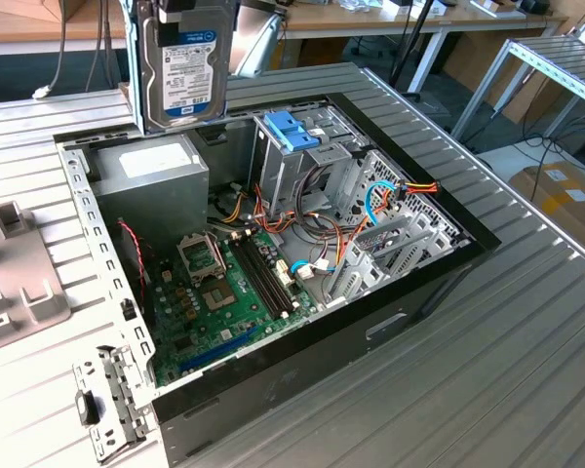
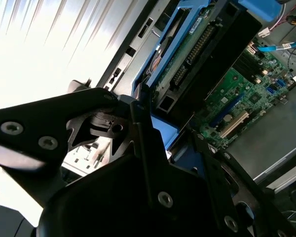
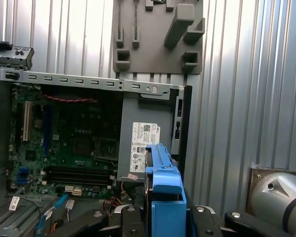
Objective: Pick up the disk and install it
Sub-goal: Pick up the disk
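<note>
The disk [image 1: 183,73], a grey hard drive with a white-and-blue label in a light-blue carrier rail, hangs upright above the back corner of the open computer case [image 1: 421,281]. It is over the grey power-supply box [image 1: 151,177]. My gripper [image 1: 189,10] is shut on its top edge. In the second wrist view the black fingers [image 2: 138,128] clamp the disk [image 2: 197,54], whose circuit-board side faces the camera. The first wrist view looks down the disk's blue rail [image 3: 165,185], with the case interior below.
Inside the case lie the green motherboard [image 1: 224,292], loose cables [image 1: 322,234] and a drive cage with a bright-blue latch [image 1: 292,132]. A grey fixture plate [image 1: 19,292] and a metal bracket [image 1: 107,400] sit on the ribbed metal table [image 1: 526,361] at the exterior view's left.
</note>
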`<state>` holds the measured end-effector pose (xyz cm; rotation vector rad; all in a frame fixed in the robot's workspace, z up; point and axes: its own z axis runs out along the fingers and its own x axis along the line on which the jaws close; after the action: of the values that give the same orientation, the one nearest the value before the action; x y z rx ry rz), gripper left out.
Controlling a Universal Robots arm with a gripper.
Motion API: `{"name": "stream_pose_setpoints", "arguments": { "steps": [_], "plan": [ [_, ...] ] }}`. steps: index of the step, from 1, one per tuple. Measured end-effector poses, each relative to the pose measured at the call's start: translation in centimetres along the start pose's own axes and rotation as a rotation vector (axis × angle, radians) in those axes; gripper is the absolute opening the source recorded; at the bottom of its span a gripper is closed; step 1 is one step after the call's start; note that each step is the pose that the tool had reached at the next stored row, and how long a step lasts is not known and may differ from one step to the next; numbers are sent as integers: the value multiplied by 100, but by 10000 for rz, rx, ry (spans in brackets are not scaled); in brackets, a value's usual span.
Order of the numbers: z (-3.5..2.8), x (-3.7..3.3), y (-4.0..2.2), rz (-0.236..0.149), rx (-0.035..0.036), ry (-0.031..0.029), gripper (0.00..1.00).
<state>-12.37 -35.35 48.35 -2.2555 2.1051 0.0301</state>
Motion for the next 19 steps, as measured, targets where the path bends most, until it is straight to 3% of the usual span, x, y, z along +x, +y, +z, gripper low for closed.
{"name": "stream_pose_setpoints", "arguments": {
  "steps": [19],
  "plan": [
    [-1,191,-62,0,1,-1,37]
  ]
}}
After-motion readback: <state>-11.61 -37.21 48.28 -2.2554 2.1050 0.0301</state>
